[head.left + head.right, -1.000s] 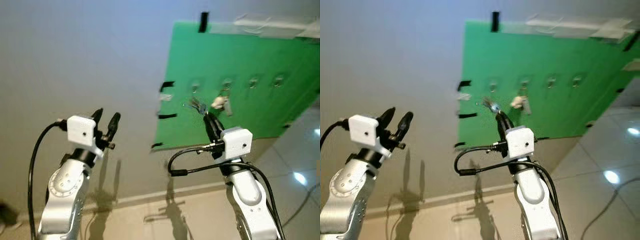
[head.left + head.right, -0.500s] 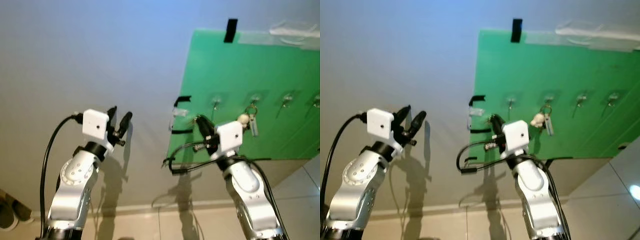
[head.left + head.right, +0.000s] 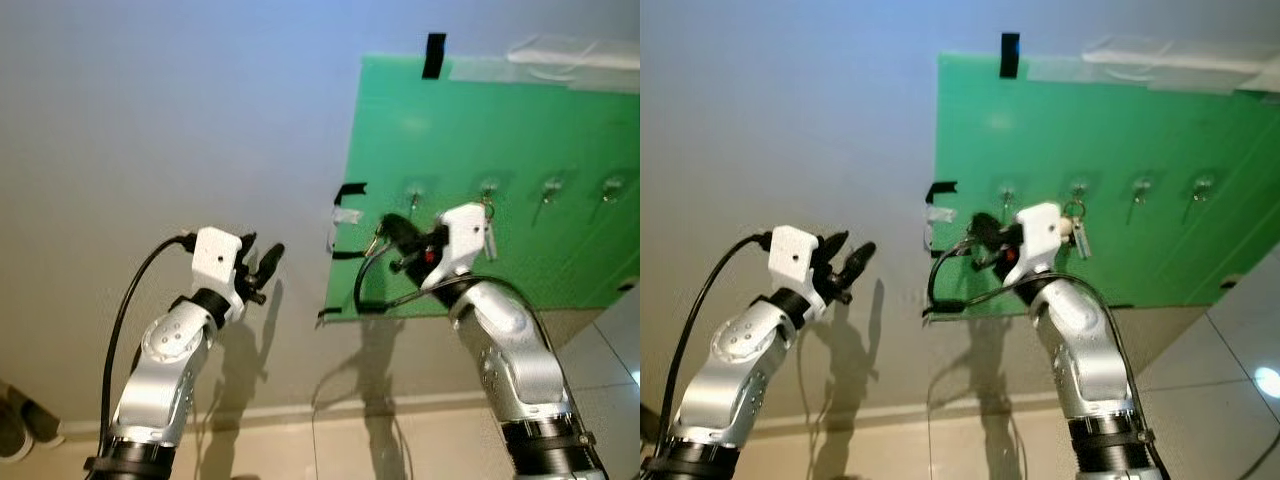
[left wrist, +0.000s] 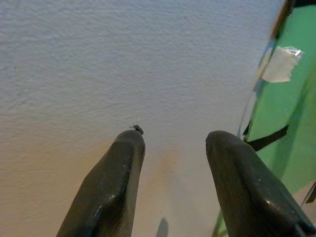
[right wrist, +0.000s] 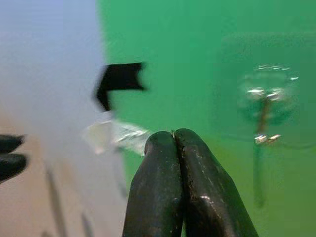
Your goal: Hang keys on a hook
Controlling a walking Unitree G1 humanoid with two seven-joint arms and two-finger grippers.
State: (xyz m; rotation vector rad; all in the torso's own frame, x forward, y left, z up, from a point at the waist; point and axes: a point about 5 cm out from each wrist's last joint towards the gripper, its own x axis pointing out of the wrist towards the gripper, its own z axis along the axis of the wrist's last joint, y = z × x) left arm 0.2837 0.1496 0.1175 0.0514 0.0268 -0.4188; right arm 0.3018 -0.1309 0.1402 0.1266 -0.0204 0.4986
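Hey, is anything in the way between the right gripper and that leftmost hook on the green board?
Nothing visible. The right gripper, fingers shut, faces the leftmost hook across bare green board; a hanging key bunch sits one hook over.

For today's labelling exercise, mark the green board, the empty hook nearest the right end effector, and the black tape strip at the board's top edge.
green board (image 3: 560, 150): left eye view, bare middle.
empty hook (image 5: 264, 106): right wrist view, metal stem.
black tape strip (image 3: 1010, 55): right eye view, strip centre.
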